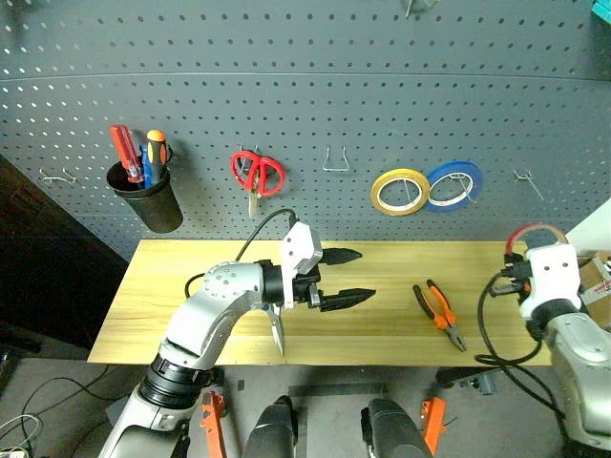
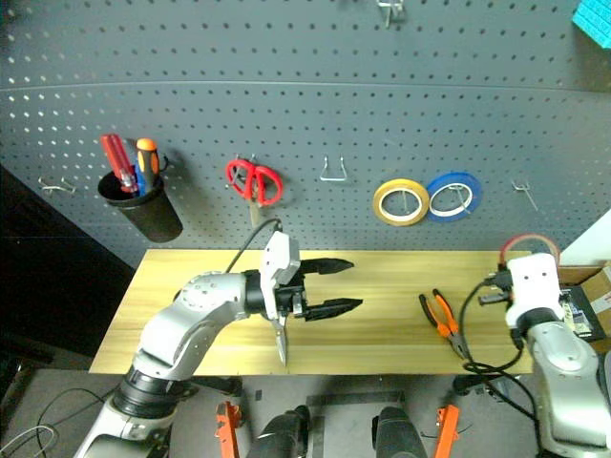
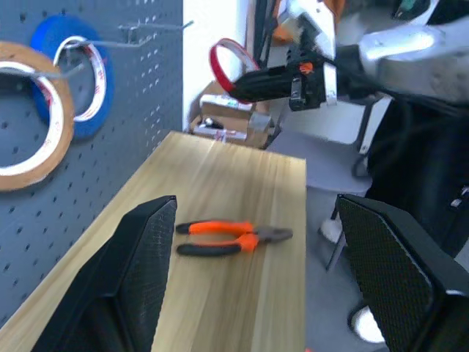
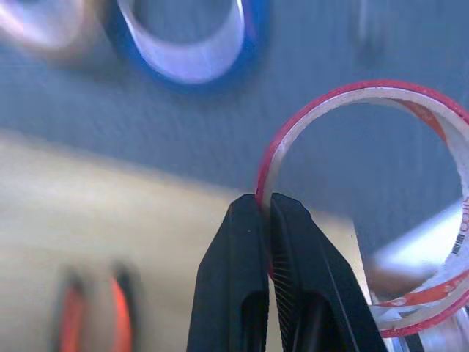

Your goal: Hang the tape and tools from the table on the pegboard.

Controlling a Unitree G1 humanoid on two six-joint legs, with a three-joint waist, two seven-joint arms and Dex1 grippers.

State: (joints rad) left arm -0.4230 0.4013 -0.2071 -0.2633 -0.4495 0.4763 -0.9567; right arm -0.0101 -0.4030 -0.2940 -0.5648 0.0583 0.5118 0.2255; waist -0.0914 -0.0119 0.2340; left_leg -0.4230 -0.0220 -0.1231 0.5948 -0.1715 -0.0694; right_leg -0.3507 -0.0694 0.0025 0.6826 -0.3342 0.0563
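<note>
Red tape roll (image 4: 366,205) is pinched by its rim in the right end effector (image 4: 265,209), raised off the bench (image 1: 382,315) near the pegboard (image 1: 315,86). Left end effector (image 1: 346,277) is held wide, empty. Next: roll threaded onto free hook (image 1: 527,181).

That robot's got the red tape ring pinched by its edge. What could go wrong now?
The right gripper pinches only the thin rim of the red tape, so the ring could swing or slip out on the way to the pegboard. The free hook beside the blue roll is slim, so threading the ring may miss. The left gripper, jaws open, hovers near the pliers and might nudge them.
</note>
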